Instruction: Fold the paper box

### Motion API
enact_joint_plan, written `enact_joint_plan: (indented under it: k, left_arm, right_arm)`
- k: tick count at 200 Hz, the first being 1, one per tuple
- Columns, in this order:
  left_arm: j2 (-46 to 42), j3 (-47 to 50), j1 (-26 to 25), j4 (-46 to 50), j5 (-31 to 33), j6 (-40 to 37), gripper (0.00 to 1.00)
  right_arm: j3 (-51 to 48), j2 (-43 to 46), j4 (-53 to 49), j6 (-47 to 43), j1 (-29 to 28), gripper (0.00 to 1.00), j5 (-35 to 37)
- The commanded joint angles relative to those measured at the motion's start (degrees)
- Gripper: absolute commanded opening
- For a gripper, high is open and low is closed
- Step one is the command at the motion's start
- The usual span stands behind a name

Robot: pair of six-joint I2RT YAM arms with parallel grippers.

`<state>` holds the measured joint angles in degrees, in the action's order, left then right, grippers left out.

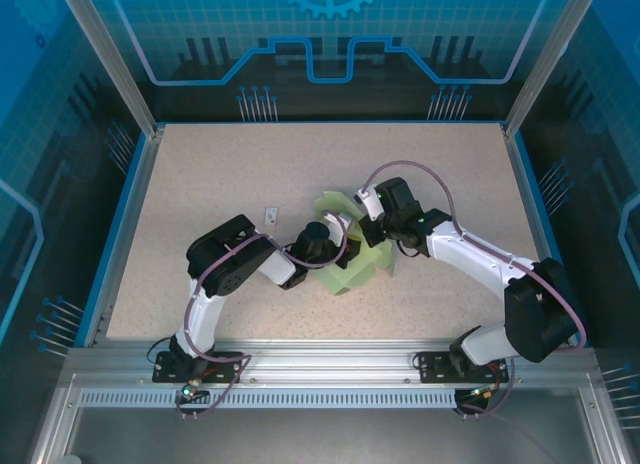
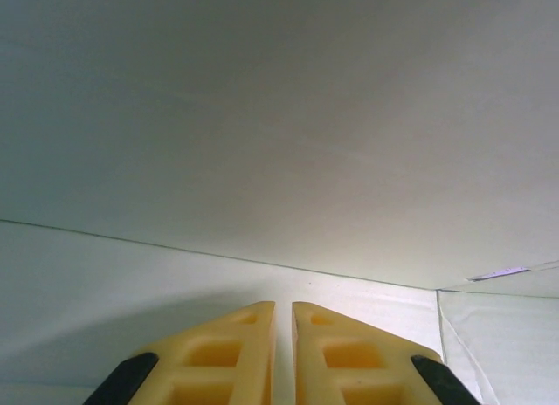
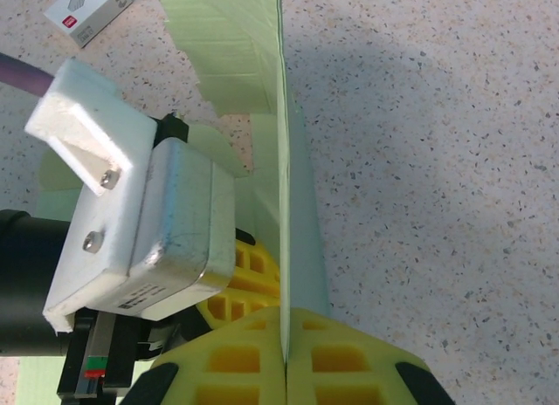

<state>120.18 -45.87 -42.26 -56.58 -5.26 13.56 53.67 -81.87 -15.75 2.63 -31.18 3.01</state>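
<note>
Standing half-raised near worktop (image 1: 450,184) centre, slightly toward 5 o'clock: paper box (image 1: 352,252), flaps loose. Pinching one upright panel with right tool (image 3: 286,357); left tool (image 2: 283,313) nearly shut, empty, facing card. Probably remaining: squaring walls, tucking tabs.

The box (image 1: 352,267) is pale mint-green, matte thin card, only partly folded. It lies near the middle of the table (image 1: 200,184), a little toward the near edge. Some panels lie flat and others stand up. From the right wrist one panel (image 3: 304,239) stands on its edge, with a jagged flap (image 3: 231,47) beside it. From the left wrist the card is plain, with one straight crease (image 2: 218,252)
</note>
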Motion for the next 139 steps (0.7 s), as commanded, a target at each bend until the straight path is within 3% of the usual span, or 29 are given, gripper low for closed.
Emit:
enact_joint_plan:
  k: [1,37,64,95,139]
  left_arm:
    - [-0.4,1.7,-0.6,0.9,-0.2,-0.4,0.15]
    - [-4.2,3.5,-0.4,0.4,0.5,-0.4,0.24]
    - [-8.7,4.5,0.2,2.7,0.5,-0.3,0.36]
    - [-15.6,5.9,2.9,9.6,0.6,1.2,0.45]
    - [-24.5,7.2,9.6,19.7,-0.3,2.3,0.48]
  right_arm:
    - [-0.4,-0.7,-0.8,1.2,0.6,0.0,0.2]
    - [2.9,-0.4,-2.6,-6.2,3.2,0.0,5.2]
    - [4.0,-0.5,-2.1,-16.5,3.1,0.0,8.3]
    - [1.5,-0.5,3.3,-25.5,2.3,0.01,14.7]
    - [-3.0,-1.3,16.0,-35.5,-0.5,0.0,23.2]
